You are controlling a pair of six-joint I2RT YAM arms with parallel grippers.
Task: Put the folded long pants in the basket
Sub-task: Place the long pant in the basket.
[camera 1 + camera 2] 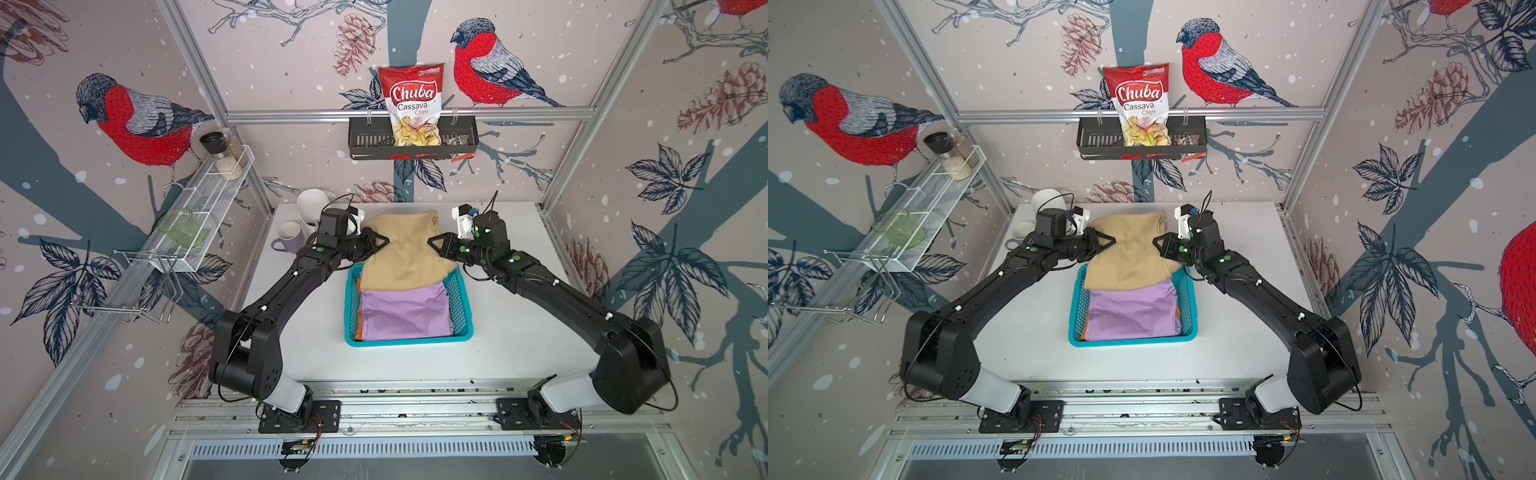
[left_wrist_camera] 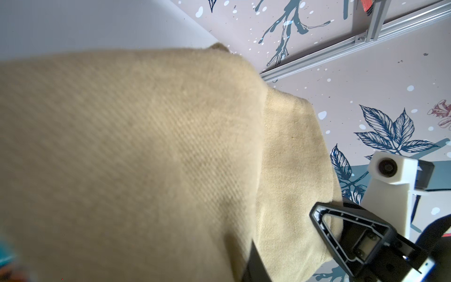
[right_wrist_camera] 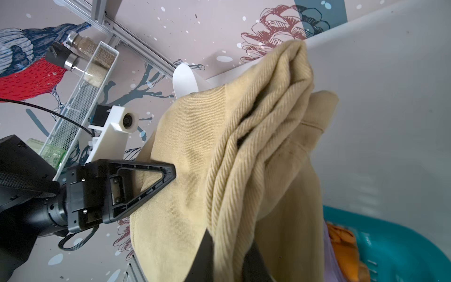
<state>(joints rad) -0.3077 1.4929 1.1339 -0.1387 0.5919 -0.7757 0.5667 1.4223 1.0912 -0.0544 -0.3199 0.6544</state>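
The khaki pants (image 1: 405,249) hang between the two arms. The left pincer (image 1: 383,241) is clamped narrow on their left edge and the right pincer (image 1: 433,243) is clamped narrow on their right edge. The right wrist view shows the bunched, ribbed folds pinched between that arm's dark fingers, with the opposite pincer pressed into the cloth across from it.

The garment's long axis runs far to near. Its far end is lifted above the desk (image 1: 519,340) beyond the basket (image 1: 462,307). Its near end already drapes over the basket's far rim and lies on the lilac pants (image 1: 403,313). The lilac pants rest flat inside, and a sliver of the orange pants (image 1: 357,332) shows under them at the left wall.

The basket lies to the near side of both pincers and below them, and its long side is lined up with the cloth. Neither arm is closer, since they grip at matching points on either side.

Both arms reach far across the desk with their forearms angled inward and the wrists turned so the pincers point at each other.

The coming move probably needs both pincers to travel together toward the near side and then down. Uneven travel would likely skew the fold or leave the far end over the rim.
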